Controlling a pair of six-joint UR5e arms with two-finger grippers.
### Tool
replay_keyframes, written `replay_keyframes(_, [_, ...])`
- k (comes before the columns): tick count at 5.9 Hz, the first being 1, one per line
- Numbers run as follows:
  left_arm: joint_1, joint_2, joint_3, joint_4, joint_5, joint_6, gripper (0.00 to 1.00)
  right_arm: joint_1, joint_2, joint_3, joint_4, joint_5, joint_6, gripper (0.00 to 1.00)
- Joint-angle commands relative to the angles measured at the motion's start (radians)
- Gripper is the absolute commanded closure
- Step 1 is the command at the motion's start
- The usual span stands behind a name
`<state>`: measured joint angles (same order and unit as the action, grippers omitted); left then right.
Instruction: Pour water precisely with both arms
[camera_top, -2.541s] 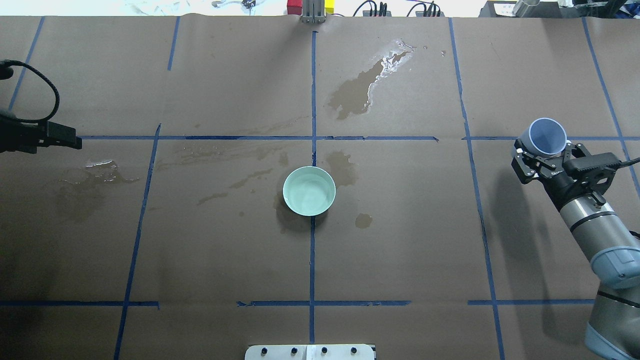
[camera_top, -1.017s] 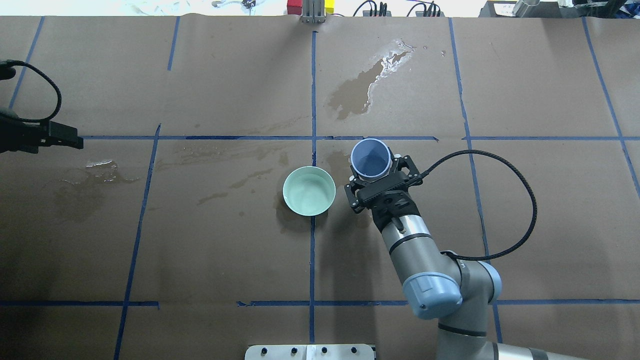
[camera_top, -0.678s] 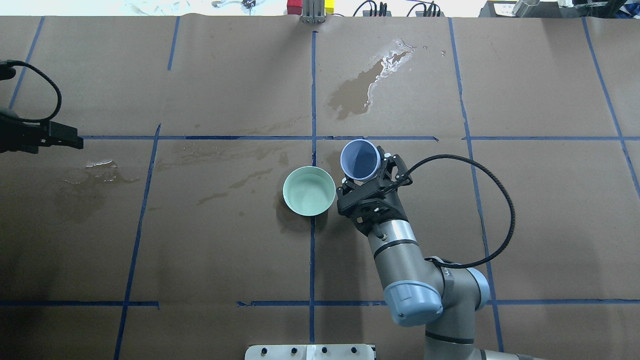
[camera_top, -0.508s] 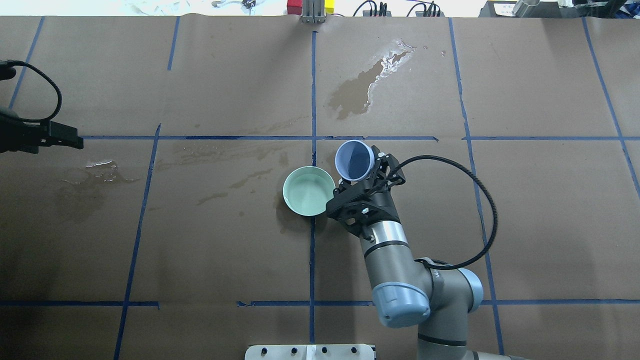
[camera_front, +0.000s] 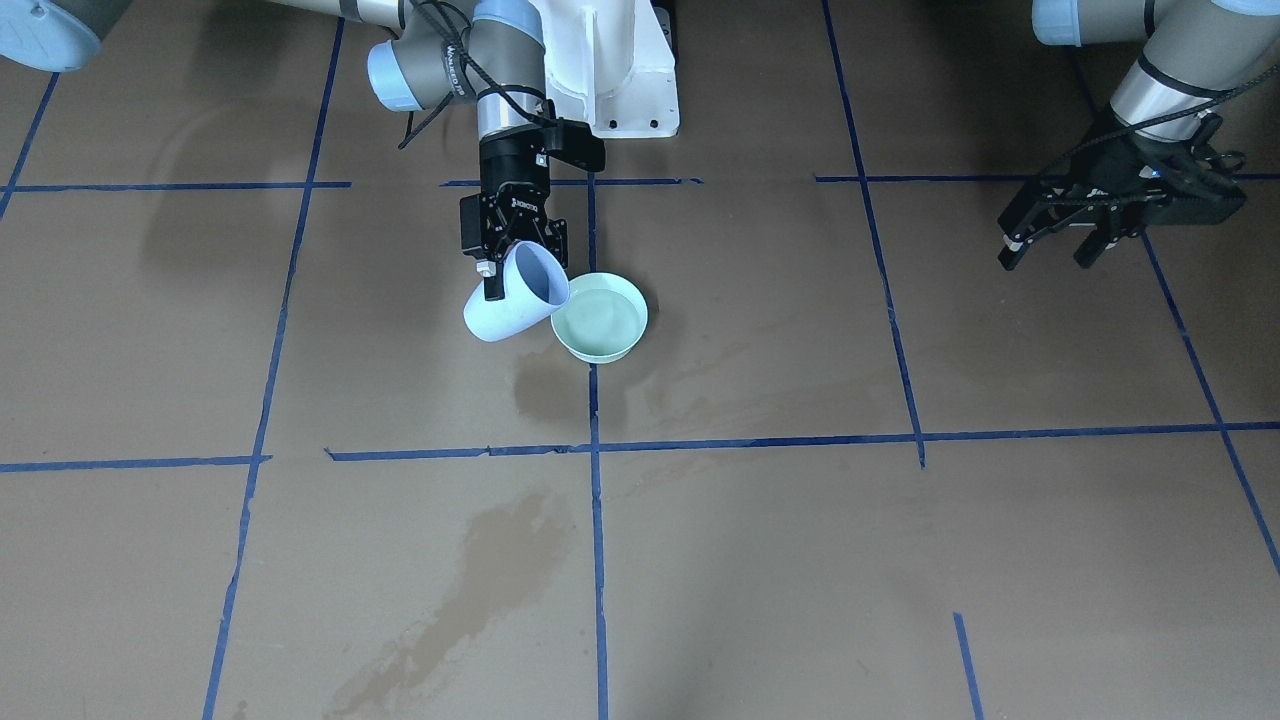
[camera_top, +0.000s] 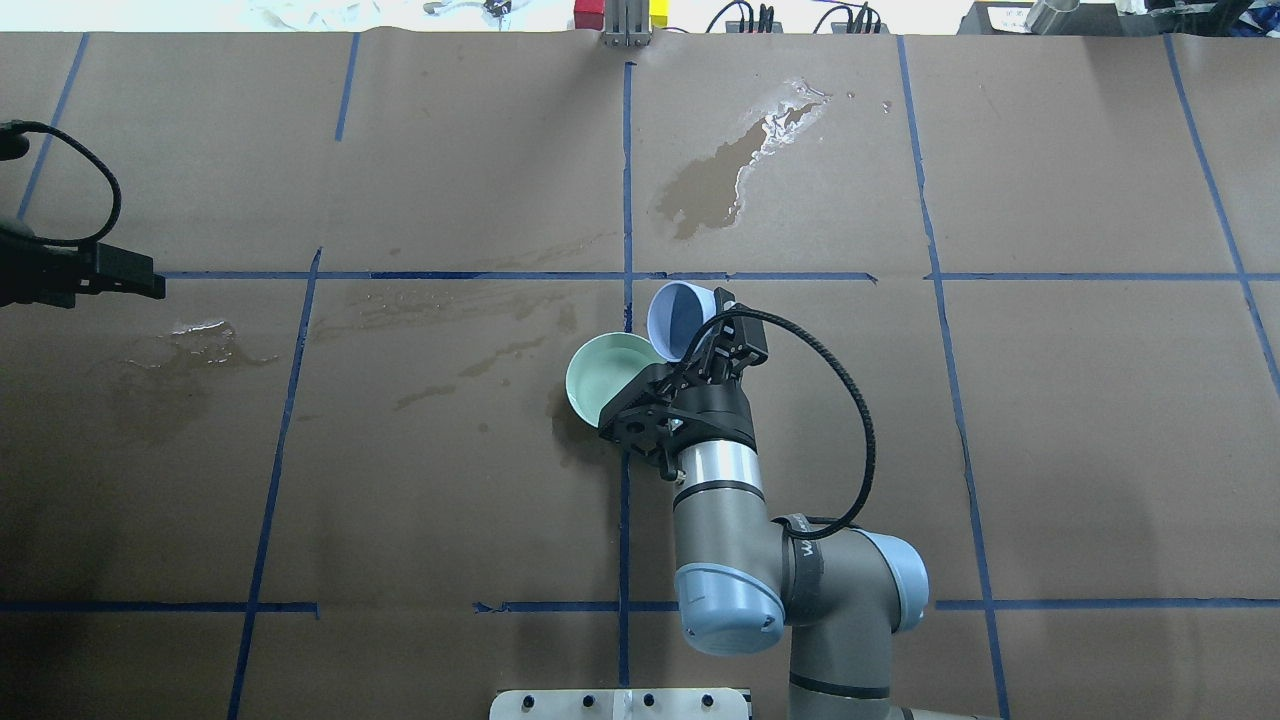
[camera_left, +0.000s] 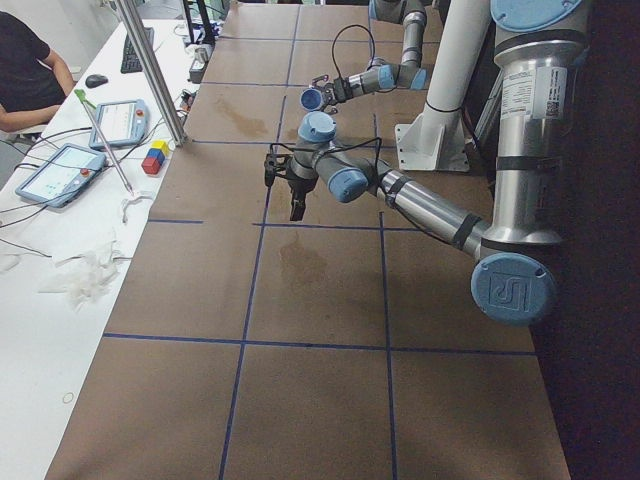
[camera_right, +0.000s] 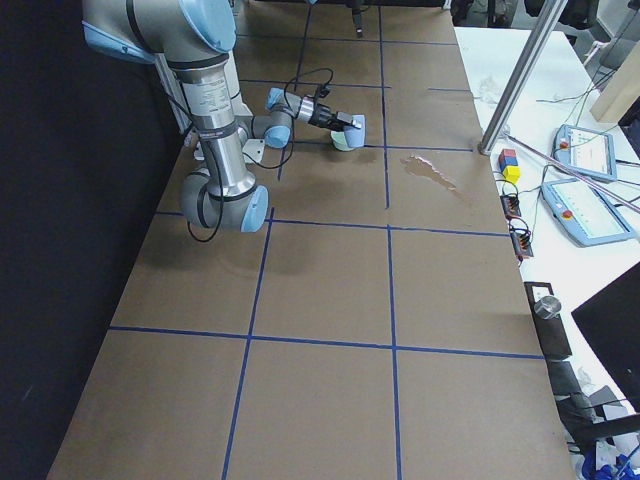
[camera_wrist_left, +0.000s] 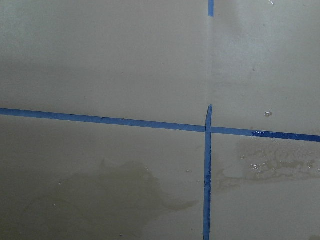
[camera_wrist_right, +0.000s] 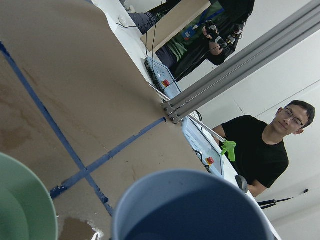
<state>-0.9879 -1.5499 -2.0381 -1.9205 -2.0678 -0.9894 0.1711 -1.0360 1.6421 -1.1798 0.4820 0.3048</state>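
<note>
Within a couple of seconds the right arm (camera_top: 715, 480) has swung in from the far right edge of the brown paper-covered tabletop (camera_top: 1000, 450) to its middle, bringing a pale blue plastic cup (camera_top: 675, 315) up against a mint-green round bowl (camera_top: 605, 378). Over the last second the cup has gone from upright to leaning, and its mouth now reaches over the bowl's rim. That reads as the start of the pour: transport is done, and the tipping is what remains to be controlled.

The right pincer (camera_front: 515, 250) is pressed against the cup's wall from both sides and holds it clear of the tabletop. No stream is visible, and the cup's fill level cannot be made out. The only water that can be seen is in the older glistening wet patches (camera_top: 770, 125) soaked into the paper farther away.

The left pincer (camera_front: 1060, 240) has not moved; it hangs well apart at the table's left side, fingers spread, holding and touching nothing.
</note>
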Motion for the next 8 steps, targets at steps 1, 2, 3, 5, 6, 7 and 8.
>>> replay_keyframes(1, [0.000, 0.001, -0.001, 0.000, 0.000, 0.000, 0.00, -0.012, 0.005, -0.013, -0.021, -0.034, -0.120, 0.86])
replay_keyframes(2, [0.000, -0.001, -0.001, 0.000, 0.000, 0.000, 0.00, -0.013, 0.005, -0.022, -0.021, -0.033, -0.137, 0.86])
replay_keyframes(3, [0.000, -0.001, -0.001, 0.000, 0.000, 0.000, 0.00, -0.012, 0.008, -0.022, -0.021, -0.033, -0.226, 0.86])
replay_keyframes(5, [0.000, 0.001, -0.001, 0.000, 0.000, 0.000, 0.00, -0.013, 0.019, -0.022, -0.024, -0.033, -0.286, 0.86])
replay_keyframes(6, [0.000, 0.001, -0.001, 0.000, 0.000, 0.000, 0.00, -0.013, 0.019, -0.022, -0.027, -0.033, -0.364, 0.86])
replay_keyframes(7, [0.000, 0.001, -0.001, 0.000, 0.000, 0.000, 0.00, -0.013, 0.025, -0.024, -0.037, -0.033, -0.397, 0.87])
replay_keyframes(8, [0.000, 0.002, -0.001, 0.000, 0.000, 0.000, 0.00, -0.013, 0.031, -0.022, -0.062, -0.033, -0.438, 0.87])
